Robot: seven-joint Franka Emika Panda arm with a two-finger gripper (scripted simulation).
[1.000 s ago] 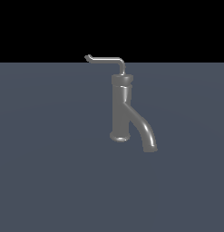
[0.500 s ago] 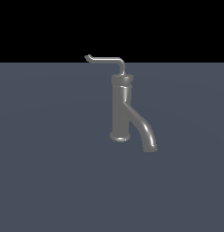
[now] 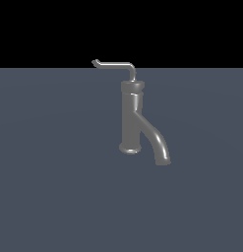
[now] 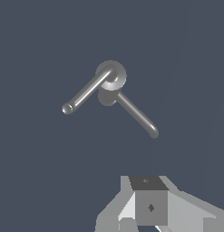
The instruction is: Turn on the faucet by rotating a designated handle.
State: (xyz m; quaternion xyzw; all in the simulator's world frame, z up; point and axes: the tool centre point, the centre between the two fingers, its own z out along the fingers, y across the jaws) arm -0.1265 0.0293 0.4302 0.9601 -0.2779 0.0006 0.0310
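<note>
The thin grey metal rod handle point(image 3: 114, 64), bent in an L with a small upturned tip, rises from the capped top of the dull grey metal faucet point(image 3: 131, 118) and reaches out level toward the exterior view's left. The faucet's tall cylindrical column stands upright on its flared base ring on the flat slate-blue bench point(image 3: 49, 187), near the middle of that view, and its thick spout curves down toward the exterior view's right.

In the wrist view, which looks down on the cap from above, the handle point(image 4: 86, 92) and the spout run out from the column in different directions, at a wide angle to each other. Nothing touches either of them.

The light grey blocky gripper point(image 4: 149, 206) shows only at the edge of the wrist view, well apart from the handle and above the bench. Only its body is in frame, so I cannot tell whether its fingers are spread or closed; it holds nothing that can be seen. The arm does not appear in the exterior view at all.

By my judgement the task is at its very start: the handle is untouched and no contact has been made. What is left is nearly everything: bringing the gripper down beside the thin rod, setting it against or around the rod, and swinging the rod about the column.
</note>
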